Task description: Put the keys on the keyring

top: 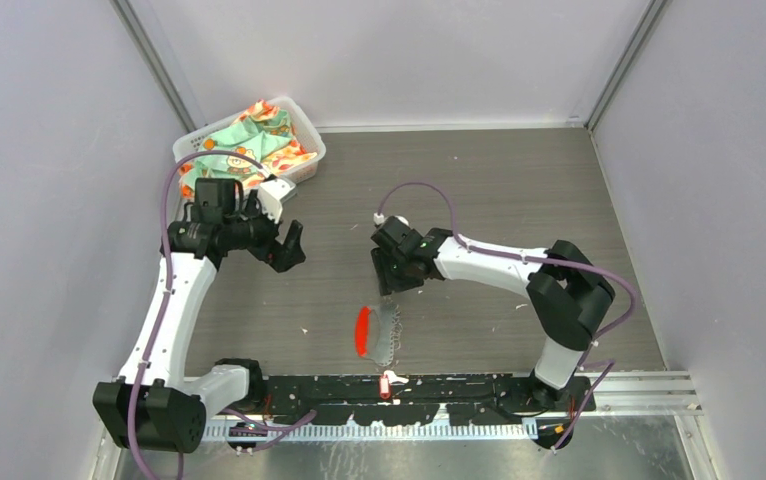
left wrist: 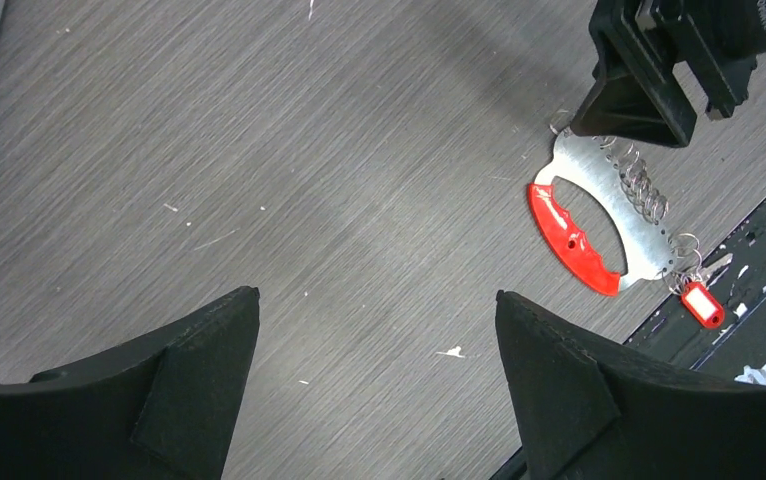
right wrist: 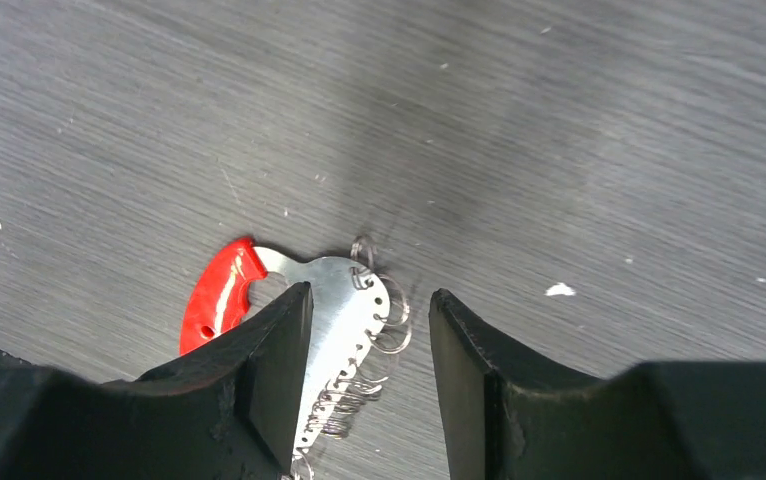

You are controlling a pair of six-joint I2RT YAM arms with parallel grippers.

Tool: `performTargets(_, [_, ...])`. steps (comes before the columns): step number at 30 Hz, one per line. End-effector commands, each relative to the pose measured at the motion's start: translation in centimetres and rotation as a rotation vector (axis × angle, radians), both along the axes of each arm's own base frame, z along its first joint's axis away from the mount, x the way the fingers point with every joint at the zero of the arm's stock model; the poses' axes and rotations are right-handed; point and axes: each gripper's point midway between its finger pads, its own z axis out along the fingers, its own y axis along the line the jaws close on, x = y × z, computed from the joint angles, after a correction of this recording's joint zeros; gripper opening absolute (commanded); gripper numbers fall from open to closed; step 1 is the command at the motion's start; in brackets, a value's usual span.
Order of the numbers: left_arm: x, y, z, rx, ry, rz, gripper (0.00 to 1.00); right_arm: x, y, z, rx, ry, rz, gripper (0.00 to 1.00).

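At lower centre, the right gripper hangs jaws apart over the keyring, apparently to grasp it; the left gripper, spread wide, stands clear.

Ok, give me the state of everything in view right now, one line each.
left gripper: jaws wide open, empty, above bare table.
right gripper: jaws apart, low over the keyring's far end, nothing clamped.
keyring: lying flat on the table.
red-tagged key: lying at the keyring's near end; cannot tell if it is hooked on.
basket: holds patterned cloth.
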Motion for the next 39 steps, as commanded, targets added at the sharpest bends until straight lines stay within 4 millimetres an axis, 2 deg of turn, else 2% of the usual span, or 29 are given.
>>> performTargets(1, [0.1,0.3,0.4,0.008,-0.035,0.012,0.89,0.3,2.1,0.4,0.055,-0.001,-0.009,0.52])
performTargets(5, [0.1,0.4,0.4,0.007,-0.036,0.016,0.9,-0.2,2.0,-0.4,0.056,0.017,-0.01,0.52])
performTargets(9, [0.1,0.3,0.4,0.004,-0.035,0.012,0.99,-0.2,2.3,-1.0,0.058,0.021,-0.003,0.5])
performTargets(17, [-0.1,0.3,0.4,0.008,-0.031,0.001,0.99,-0.6,2.2,-2.8,0.039,0.047,0.009,0.41])
performTargets(21, [-0.2,0.1,0.6,0.001,-0.033,-0.005,0.98,-0.6,2.0,-2.9,0.033,0.045,0.011,0.38])
performTargets(25, [-0.1,0.1,0.6,-0.001,-0.033,-0.006,0.98,-0.7,2.1,-3.1,0.036,0.051,0.019,0.26])
performTargets(27, [-0.2,0.1,0.6,0.0,-0.033,-0.004,0.98,-0.6,2.2,-3.1,0.042,0.043,0.023,0.17])
performTargets(28, [-0.2,0.2,0.6,0.002,-0.031,-0.004,0.99,-0.6,2.3,-3.0,0.046,0.039,0.026,0.08])
performTargets(29, [-0.2,0.2,0.6,0.003,-0.031,-0.002,0.99,-0.6,2.3,-2.8,0.047,0.035,0.031,0.01])
performTargets(32, [-0.4,0.1,0.7,0.001,-0.031,-0.013,1.0,-0.4,2.4,-2.1,0.046,0.019,0.055,0.01])
performTargets(35, [-1.0,-0.4,1.3,-0.017,-0.044,-0.046,1.0,0.0,2.6,-0.5,0.068,-0.027,0.093,0.01])
performTargets(39, [-2.7,-2.1,2.9,-0.09,-0.107,-0.17,1.0,0.0,4.2,5.2,0.222,-0.148,0.196,0.01])
